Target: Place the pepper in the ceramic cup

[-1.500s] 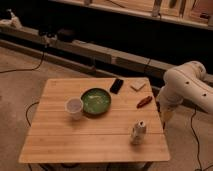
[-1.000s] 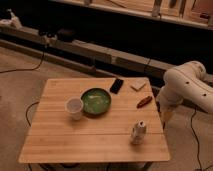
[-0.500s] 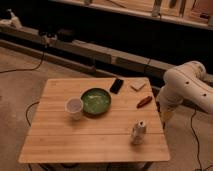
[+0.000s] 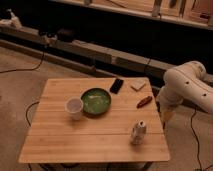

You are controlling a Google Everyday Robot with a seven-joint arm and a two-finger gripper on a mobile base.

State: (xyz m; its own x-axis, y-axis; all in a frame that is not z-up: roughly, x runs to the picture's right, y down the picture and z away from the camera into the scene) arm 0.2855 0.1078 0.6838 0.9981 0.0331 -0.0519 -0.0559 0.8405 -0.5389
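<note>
One pepper (image 4: 144, 102), one ceramic cup (image 4: 74, 106), one bowl (image 4: 95, 101), one can (image 4: 138, 132) — arm (image 4: 186, 82) bent at right, pincer (image 4: 165, 118) down beside the tabletop (image 4: 60, 140) edge — wide, empty

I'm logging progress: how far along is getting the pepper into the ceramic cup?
Done: nothing yet. The pepper lies on the table near its right edge; the ceramic cup stands left of the green bowl. In hand: the gripper hangs just off that edge, near the pepper, not touching it. Left: grasp, carry, drop into the cup.

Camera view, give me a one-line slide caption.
Gripper hangs beside the table near the pepper, which lies apart from the ceramic cup.
</note>
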